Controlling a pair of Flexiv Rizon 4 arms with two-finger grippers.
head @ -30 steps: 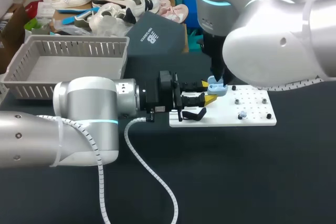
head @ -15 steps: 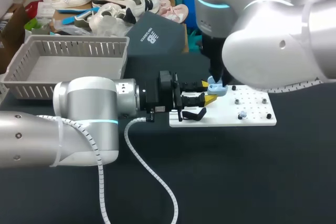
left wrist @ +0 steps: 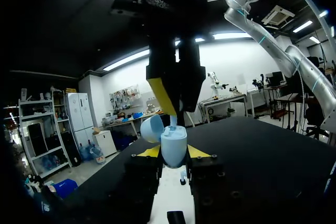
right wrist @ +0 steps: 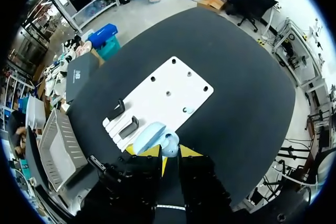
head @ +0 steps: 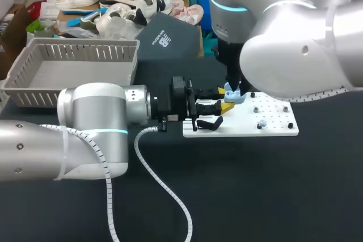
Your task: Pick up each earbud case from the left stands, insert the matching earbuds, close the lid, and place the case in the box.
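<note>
White flat peg plate (head: 272, 124) centre-right. Left gripper (left wrist: 174, 153) clamps the open pale-blue earbud case (left wrist: 174, 142) from both sides, over the plate's far-left corner. Right gripper (right wrist: 169, 153) directly above, fingers nearly together, pinching a small pale-blue earbud (left wrist: 173, 121) at the case mouth.

Here's the spread: the peg plate (head: 272, 122) lies on the worktop (head: 255, 196), right of centre. Stands (right wrist: 128, 127) sit at its left end and a lone earbud (head: 261, 124) lies toward its right. Over the plate's rear-left part is the earbud case (head: 233, 95), clamped by the left end effector (head: 225, 98), with the right end effector (right wrist: 169, 155) directly above it. Far back left rests the slatted basket (head: 74, 72), with a closed box (head: 167, 38) just to its right.
</note>
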